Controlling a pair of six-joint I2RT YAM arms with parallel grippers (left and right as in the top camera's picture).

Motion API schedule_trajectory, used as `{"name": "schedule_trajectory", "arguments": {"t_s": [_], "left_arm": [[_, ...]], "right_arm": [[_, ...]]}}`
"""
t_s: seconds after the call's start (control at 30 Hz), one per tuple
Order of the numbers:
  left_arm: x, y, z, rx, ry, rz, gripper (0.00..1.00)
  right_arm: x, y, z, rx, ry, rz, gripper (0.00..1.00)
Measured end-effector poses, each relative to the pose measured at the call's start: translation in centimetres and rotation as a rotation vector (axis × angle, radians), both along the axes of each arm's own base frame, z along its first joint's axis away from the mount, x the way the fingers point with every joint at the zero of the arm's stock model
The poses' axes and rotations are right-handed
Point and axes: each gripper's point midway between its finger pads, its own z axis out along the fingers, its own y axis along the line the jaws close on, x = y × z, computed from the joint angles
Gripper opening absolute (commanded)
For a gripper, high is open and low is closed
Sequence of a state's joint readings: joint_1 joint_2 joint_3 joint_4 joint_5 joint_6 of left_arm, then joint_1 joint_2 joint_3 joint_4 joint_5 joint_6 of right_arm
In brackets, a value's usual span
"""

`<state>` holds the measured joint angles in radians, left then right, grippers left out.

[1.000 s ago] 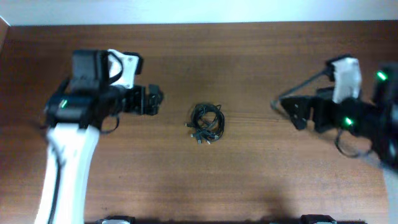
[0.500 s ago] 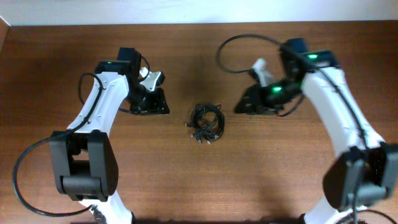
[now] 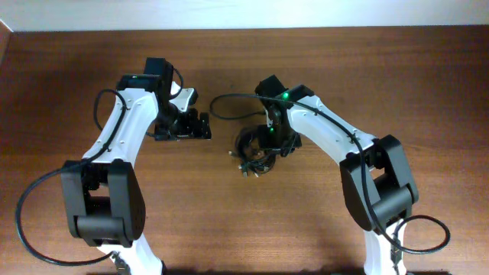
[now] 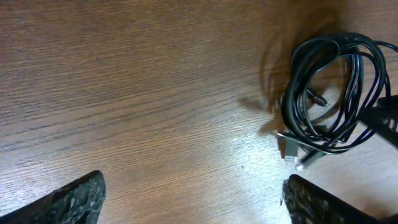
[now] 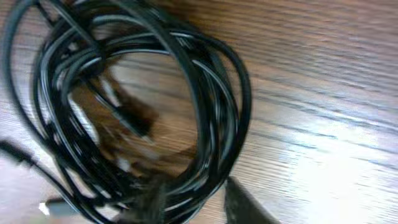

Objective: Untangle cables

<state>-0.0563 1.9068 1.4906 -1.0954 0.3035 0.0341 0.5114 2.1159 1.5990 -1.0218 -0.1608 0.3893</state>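
**Right pincer on the coil, left pincer waiting beside it**

The right gripper (image 5: 196, 205) is closing, its two blurred fingertips (image 5: 244, 205) apart on either side of the coil's rim. The cables (image 3: 254, 151) lie bunched in loose loops mid-table (image 3: 344, 221). The right arm reaches in from the near right and bends down onto the coil's right side. The left gripper (image 3: 200, 127) is spread wide, low over bare wood just left of the coil, with its arm arched from the near left. The left wrist view shows pale plugs (image 4: 292, 149) at the coil's edge.
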Motion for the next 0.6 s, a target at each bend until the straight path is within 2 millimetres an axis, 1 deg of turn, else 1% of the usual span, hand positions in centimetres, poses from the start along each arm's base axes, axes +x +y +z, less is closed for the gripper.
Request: {"name": "schedule_trajectory", "arguments": {"t_s": [0.03, 0.07, 0.2, 0.27, 0.33, 0.37, 0.4, 0.43, 0.47, 0.5, 0.53, 0.57, 0.6], "left_arm": [[0.0, 0.0, 0.0, 0.002, 0.000, 0.000, 0.91], [0.0, 0.0, 0.0, 0.002, 0.000, 0.000, 0.92], [0.0, 0.0, 0.0, 0.002, 0.000, 0.000, 0.92], [0.0, 0.0, 0.0, 0.002, 0.000, 0.000, 0.92], [0.2, 0.0, 0.0, 0.001, -0.007, 0.001, 0.92], [0.2, 0.0, 0.0, 0.001, -0.009, 0.000, 0.91], [0.3, 0.0, 0.0, 0.001, -0.012, 0.001, 0.91], [0.3, 0.0, 0.0, 0.001, -0.012, 0.001, 0.92], [0.3, 0.0, 0.0, 0.001, -0.012, 0.001, 0.92], [0.3, 0.0, 0.0, 0.001, -0.012, 0.000, 0.94], [0.3, 0.0, 0.0, 0.001, -0.011, 0.000, 1.00], [0.3, 0.0, 0.0, 0.001, -0.014, 0.000, 0.99], [0.3, 0.0, 0.0, 0.001, -0.013, 0.003, 0.99]], "right_arm": [[-0.1, -0.5, -0.1, -0.026, 0.001, -0.009, 0.05], [-0.1, -1.2, -0.2, -0.065, -0.002, -0.008, 0.04], [0.3, -2.5, -0.2, -0.141, -0.033, -0.009, 0.04], [1.2, -3.0, -0.2, -0.174, -0.074, -0.011, 0.04], [2.5, -2.6, -0.2, -0.162, -0.131, -0.016, 0.04], [2.9, -2.3, -0.1, -0.148, -0.145, -0.015, 0.05], [3.3, -1.5, -0.1, -0.103, -0.157, -0.005, 0.07], [3.3, -0.5, 0.0, -0.050, -0.155, 0.026, 0.28], [3.1, 0.0, 0.1, -0.021, -0.143, 0.051, 0.30], [2.2, 0.0, 0.5, -0.003, -0.100, 0.072, 0.32], [1.9, 0.1, 1.0, 0.003, -0.074, 0.079, 0.53], [1.8, 0.0, 2.4, 0.020, -0.044, 0.081, 0.60], [1.7, -0.2, 3.1, 0.024, -0.028, 0.077, 0.65]]}}
